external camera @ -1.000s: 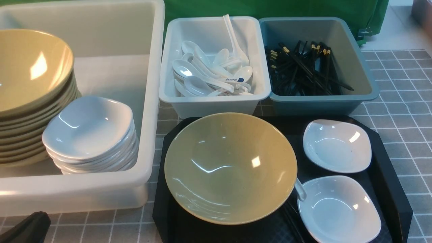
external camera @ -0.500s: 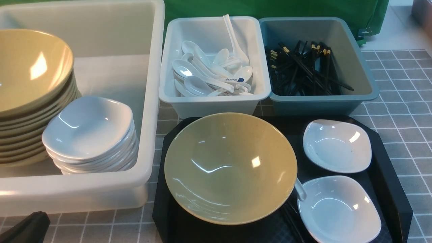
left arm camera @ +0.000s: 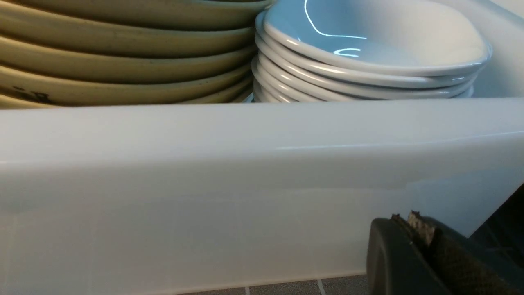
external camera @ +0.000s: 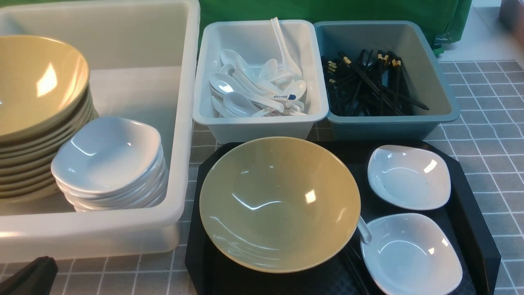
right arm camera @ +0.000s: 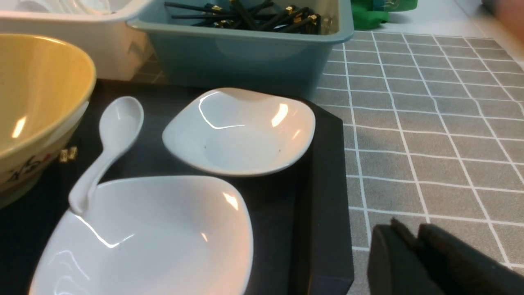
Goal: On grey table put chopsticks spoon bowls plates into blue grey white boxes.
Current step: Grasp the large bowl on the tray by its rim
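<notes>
Nothing on the black tray [right arm camera: 323, 184] has shifted since the earlier frames. The spoon [right arm camera: 107, 143] lies between the yellow bowl [external camera: 278, 205] and the near plate [right arm camera: 155, 237], its handle tip propped on that plate's rim and its scoop pointing away toward the bins, so it lies to the left of the right gripper [right arm camera: 413, 241], the nearer one, low over the tabletop [right arm camera: 430, 143] off the tray's right edge. That gripper shows only a thin slit, released or clenched unclear; the left gripper [left arm camera: 413, 223] sits clenched and empty beside the white tub [left arm camera: 245, 164].
</notes>
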